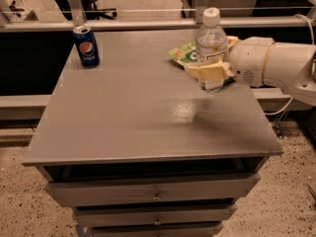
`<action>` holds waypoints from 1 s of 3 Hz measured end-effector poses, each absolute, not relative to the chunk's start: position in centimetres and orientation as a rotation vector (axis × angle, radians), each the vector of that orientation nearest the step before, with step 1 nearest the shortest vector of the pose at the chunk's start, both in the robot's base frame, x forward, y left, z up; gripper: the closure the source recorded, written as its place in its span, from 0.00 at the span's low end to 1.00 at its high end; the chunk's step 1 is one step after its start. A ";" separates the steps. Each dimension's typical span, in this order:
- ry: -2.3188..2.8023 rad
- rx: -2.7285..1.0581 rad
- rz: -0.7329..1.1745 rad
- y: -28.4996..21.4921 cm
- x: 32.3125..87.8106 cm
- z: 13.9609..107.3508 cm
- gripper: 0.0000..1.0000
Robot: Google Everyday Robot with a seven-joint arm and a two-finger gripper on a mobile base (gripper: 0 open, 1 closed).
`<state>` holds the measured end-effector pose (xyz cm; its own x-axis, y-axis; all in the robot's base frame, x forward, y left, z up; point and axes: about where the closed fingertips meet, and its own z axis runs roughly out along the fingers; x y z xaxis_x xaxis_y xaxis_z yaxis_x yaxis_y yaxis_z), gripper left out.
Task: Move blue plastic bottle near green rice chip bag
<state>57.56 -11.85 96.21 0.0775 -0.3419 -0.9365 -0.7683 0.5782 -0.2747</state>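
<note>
Cream two-finger tool [205,72] clamped around tall clear plastic bottle [211,43] with white cap, bottle upright, bright green crinkly snack bag [181,53] just behind the tool, blue soda can [87,46] well apart from it, grey surface [138,112] beneath

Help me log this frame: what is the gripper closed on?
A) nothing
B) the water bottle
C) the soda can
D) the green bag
B: the gripper is shut around the upright water bottle, close by the green bag; the can stands apart at a far corner.
</note>
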 end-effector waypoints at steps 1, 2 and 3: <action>1.563 -0.930 0.338 -17.4 58.9 94.9 1.00; 1.569 -0.860 0.310 -21.5 59.6 93.8 1.00; 1.555 -0.816 0.302 -23.5 60.5 93.0 1.00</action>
